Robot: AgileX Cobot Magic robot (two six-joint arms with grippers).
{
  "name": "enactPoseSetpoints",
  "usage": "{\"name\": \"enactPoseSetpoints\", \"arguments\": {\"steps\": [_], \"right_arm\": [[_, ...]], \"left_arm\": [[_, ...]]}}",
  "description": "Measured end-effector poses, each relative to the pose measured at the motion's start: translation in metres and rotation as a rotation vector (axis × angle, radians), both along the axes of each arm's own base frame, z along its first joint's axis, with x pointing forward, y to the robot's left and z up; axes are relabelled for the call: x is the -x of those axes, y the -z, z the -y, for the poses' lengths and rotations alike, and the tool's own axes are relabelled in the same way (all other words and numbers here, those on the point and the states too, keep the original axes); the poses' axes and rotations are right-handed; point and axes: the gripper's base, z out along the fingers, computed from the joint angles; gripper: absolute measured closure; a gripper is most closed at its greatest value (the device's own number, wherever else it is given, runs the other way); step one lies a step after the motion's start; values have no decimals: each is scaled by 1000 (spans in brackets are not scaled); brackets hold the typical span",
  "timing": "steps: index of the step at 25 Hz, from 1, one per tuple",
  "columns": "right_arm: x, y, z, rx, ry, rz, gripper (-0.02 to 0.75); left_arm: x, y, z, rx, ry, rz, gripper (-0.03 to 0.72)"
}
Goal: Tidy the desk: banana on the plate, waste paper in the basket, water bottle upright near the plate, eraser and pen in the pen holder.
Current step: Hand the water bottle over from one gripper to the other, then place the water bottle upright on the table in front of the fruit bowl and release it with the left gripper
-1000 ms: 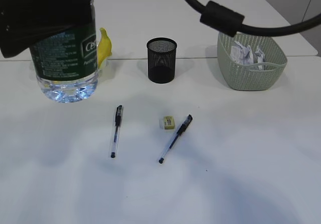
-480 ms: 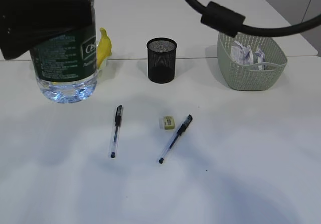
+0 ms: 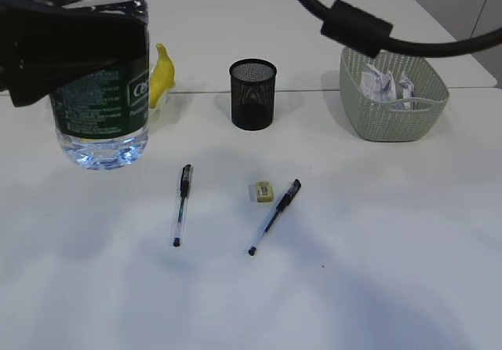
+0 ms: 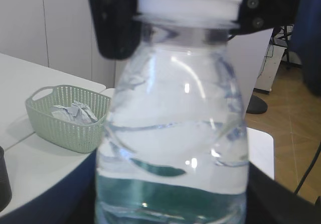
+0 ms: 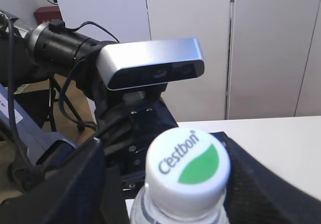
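The left gripper (image 4: pixel 185 13) is clamped on the upper body of the water bottle (image 3: pixel 98 91), its dark jaws pressed to either side well below the white cap, and the bottle hangs upright at the left of the desk (image 3: pixel 376 248), its base low over the surface. The right gripper (image 5: pixel 170 184) sits around the bottle's cap (image 5: pixel 188 166) with its dark jaws spread clear on both sides, not gripping it. Just behind the bottle, partly hidden by it, the banana (image 3: pixel 162 75) shows as a yellow curve; the plate cannot be made out. To the right stands the black mesh pen holder (image 3: pixel 252 93), and farther right the pale green basket (image 3: pixel 392 122) with crumpled waste paper (image 3: pixel 384 82) inside. A black cable (image 3: pixel 353 28) arcs across the top, passing in front of the basket's rim. Nearer the camera lie a pen (image 3: pixel 181 205), the eraser (image 3: pixel 262 191) and a second pen (image 3: pixel 275 216) just beside the eraser.
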Motion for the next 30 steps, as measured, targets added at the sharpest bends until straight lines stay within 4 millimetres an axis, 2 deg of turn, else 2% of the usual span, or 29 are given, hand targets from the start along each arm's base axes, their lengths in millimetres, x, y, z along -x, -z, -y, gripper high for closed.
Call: {"name": "enactPoseSetpoints", "arguments": {"steps": [6, 14, 17, 26, 30], "right_arm": [[-3, 0, 7, 41, 17, -6, 231], [-24, -8, 50, 72, 164, -20, 231], [-31, -1, 60, 141, 215, -50, 231], [-38, 21, 73, 403, 352, -131, 232], [-44, 28, 80, 494, 462, -185, 256]], "left_arm": [[0, 0, 0, -8, 1, 5, 252], [-1, 1, -1, -15, -17, 4, 253], [-2, 1, -1, -18, -25, 4, 253], [-10, 4, -7, -53, -133, -8, 253], [-14, 6, -10, -72, -188, -10, 253]]}}
